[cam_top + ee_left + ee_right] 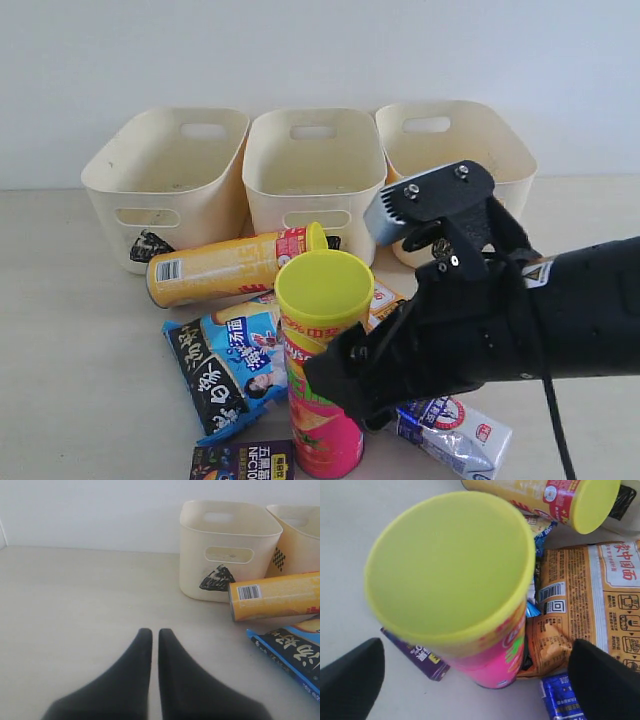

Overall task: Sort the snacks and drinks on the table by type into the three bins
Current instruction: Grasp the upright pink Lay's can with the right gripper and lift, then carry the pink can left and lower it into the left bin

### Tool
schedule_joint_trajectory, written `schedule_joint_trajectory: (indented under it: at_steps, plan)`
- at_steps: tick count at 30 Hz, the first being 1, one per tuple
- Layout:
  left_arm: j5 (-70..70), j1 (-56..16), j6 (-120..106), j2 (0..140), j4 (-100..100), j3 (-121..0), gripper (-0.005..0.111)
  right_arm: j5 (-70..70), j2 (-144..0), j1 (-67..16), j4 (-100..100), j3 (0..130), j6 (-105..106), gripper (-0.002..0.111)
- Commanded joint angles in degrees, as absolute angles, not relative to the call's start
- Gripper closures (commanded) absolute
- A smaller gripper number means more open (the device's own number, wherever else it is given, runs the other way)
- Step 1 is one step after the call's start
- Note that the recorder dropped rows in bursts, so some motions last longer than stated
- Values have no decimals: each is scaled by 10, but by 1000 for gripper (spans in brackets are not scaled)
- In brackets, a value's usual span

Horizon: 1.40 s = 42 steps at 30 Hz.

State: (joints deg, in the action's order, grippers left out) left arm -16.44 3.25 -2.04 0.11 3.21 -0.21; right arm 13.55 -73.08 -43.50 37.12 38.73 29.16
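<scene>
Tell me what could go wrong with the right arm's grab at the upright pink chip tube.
1. The right gripper, jaws open, straddles the tall pink-and-green chip tube with the yellow-green lid. It stands upright, so an uneven close could topple it onto the orange-brown crinkly bag beside it.
2. The small dark purple box carton lies by the tube's base, so a lowering jaw might catch it.

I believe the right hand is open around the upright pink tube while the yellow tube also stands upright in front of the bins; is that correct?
Not quite: the yellow tube lies on its side in front of the bins, as the exterior view shows. The right hand is indeed open around the upright pink tube.
</scene>
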Motion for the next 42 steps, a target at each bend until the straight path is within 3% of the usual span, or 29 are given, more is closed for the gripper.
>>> schedule_joint_trajectory:
  at_steps: [1,12,18,21,24,27,28,35,42]
  plan:
    - [-161,34,-18,0,32,0,103,98,-760,-439,372,388,295,19]
    - [-161,34,-18,0,32,0,103,95,-806,-440,390,427,295,19]
    - [-161,34,-18,0,32,0,103,74,-821,-480,395,439,295,20]
    - [-161,34,-18,0,32,0,103,55,-824,-498,395,442,295,34]
    - [-161,34,-18,0,32,0,103,49,-824,-499,395,442,295,64]
    - [-161,34,-18,0,32,0,103,43,-817,-498,395,442,299,102]
    - [-161,34,-18,0,32,0,103,40,-812,-498,395,443,304,108]
    - [-163,34,-18,0,32,0,103,43,-754,-498,395,480,336,108]
    - [-163,34,-18,0,32,0,103,-36,-741,-498,392,599,350,108]
